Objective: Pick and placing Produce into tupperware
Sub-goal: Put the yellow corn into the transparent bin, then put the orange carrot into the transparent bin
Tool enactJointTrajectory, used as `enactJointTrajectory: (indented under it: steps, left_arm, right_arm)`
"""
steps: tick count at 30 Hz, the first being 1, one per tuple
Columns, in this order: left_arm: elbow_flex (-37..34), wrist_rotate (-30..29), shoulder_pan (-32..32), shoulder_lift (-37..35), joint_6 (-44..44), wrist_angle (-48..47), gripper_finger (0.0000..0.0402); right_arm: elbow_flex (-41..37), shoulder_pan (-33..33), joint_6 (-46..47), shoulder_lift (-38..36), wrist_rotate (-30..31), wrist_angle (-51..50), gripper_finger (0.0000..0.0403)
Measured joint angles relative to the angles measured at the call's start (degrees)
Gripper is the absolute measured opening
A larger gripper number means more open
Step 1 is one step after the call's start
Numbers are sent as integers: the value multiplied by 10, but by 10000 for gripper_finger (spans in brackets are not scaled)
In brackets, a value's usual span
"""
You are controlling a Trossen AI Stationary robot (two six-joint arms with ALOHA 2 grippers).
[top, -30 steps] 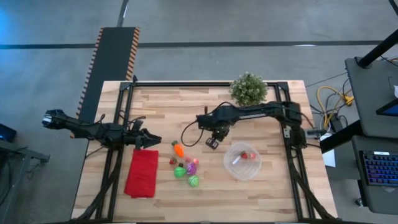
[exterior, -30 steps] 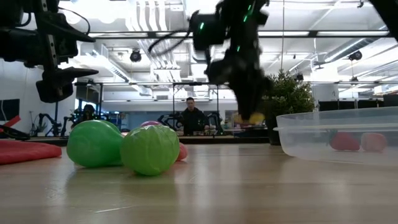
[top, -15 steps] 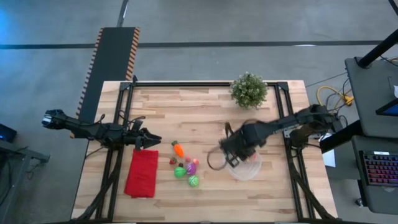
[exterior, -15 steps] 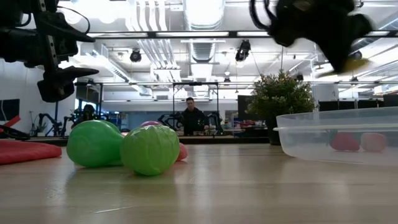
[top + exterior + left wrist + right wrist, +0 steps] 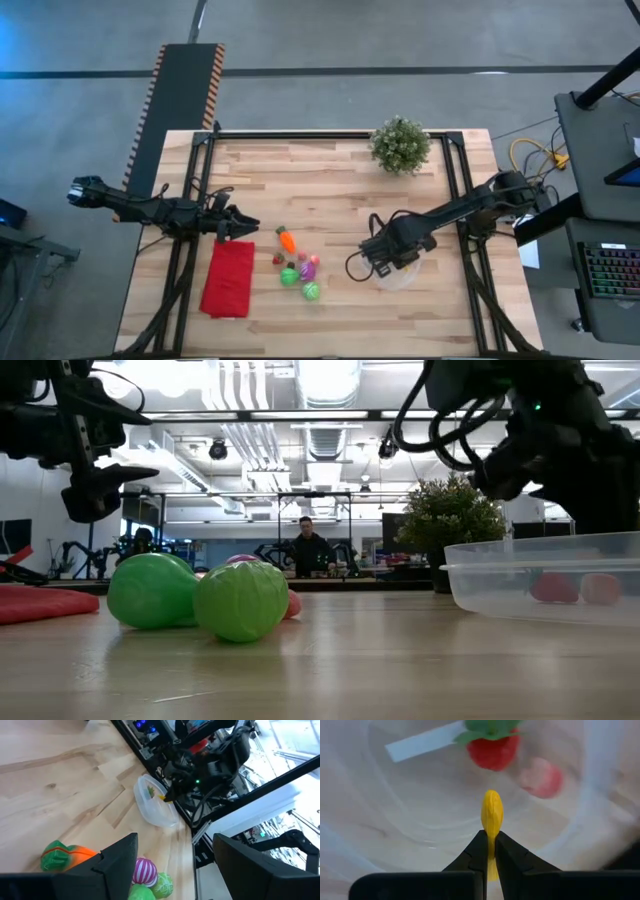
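Right now my right tool point(image 5: 489, 851) hangs directly over the tupperware point(image 5: 398, 272), its fingers pinching a yellow piece point(image 5: 492, 815) of produce by its lower end. Below it, inside the clear container, lie a red strawberry point(image 5: 494, 750) with a green cap, a pink-red piece point(image 5: 542, 777) beside it, and a white strip point(image 5: 424, 741). My left tool point(image 5: 243, 228) waits spread open at the left side of the tabletop point(image 5: 320, 170), at the far end of the red cloth point(image 5: 229, 277). Between the cloth and the tupperware sit the orange carrot point(image 5: 287, 240), two green pieces point(image 5: 195, 596) and a pink-purple striped piece point(image 5: 144, 871). A potted plant point(image 5: 400, 144) stands at the far edge.
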Motion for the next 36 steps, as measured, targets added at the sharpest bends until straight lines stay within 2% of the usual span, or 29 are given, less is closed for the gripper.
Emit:
enactJointTrajectory:
  steps: [7, 18, 26, 29, 36]
  left_arm:
    - [0, 0, 0, 0, 0, 9, 244]
    - [0, 0, 0, 1, 0, 7, 244]
    - [0, 1, 0, 0, 0, 7, 244]
    - [0, 1, 0, 0, 0, 7, 244]
    - [0, 1, 0, 0, 0, 7, 244]
  right_arm:
    - [-40, -9, -1, 2, -10, 92, 20]
    - [-53, -12, 2, 2, -8, 94, 20]
    - [-43, -12, 14, 2, 25, 62, 24]
    - [-24, -13, -5, 2, 28, 28, 48]
    - [11, -14, -25, 0, 40, -21, 137]
